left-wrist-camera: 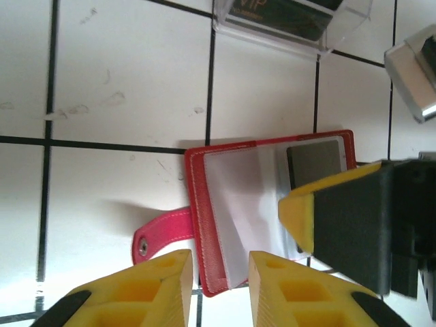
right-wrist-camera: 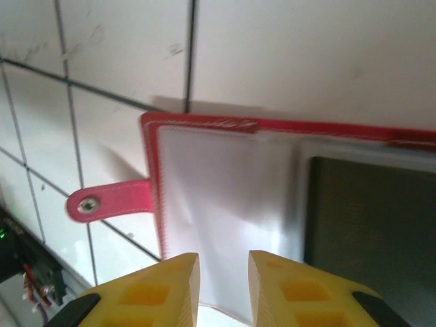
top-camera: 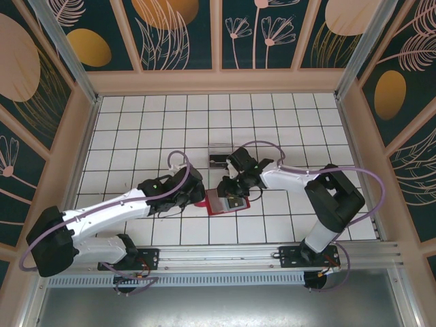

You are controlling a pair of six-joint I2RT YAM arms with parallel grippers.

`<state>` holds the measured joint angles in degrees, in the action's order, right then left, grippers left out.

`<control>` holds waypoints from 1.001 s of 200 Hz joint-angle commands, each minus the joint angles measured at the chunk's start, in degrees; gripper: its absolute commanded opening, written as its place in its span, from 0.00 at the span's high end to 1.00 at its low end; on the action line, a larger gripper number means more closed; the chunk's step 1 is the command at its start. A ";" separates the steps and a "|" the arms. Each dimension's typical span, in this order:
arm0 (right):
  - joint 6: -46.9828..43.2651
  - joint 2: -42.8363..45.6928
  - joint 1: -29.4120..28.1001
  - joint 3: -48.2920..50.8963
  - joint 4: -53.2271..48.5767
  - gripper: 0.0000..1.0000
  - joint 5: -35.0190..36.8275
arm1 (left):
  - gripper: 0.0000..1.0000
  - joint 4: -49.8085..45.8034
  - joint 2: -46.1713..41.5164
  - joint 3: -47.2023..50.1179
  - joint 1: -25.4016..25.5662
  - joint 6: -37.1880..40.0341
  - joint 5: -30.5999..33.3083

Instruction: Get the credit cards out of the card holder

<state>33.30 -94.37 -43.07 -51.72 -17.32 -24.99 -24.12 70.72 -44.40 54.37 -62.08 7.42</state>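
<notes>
Both jaws barely open and empty, I'm hovering the left gripper near the card holder, aiming the right gripper at the credit card.

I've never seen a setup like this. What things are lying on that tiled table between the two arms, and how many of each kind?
Red card holder: 1
Clear plastic box: 1
Dark cards I can make out: 2, the holder card and the box card
Total: 4

One red card holder, open flat, snap tab at its 8 o'clock. One dark grey credit card, sleeved at its 3 o'clock.
</notes>
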 commanded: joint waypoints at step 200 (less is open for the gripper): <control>3.44 9.07 3.17 10.37 -3.52 0.63 11.35 | 0.75 4.00 29.89 -14.57 -0.26 8.82 -10.10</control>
<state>34.92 -87.90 -40.23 -42.94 -19.35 -16.36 -16.64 100.07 -57.89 54.37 -54.78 -4.21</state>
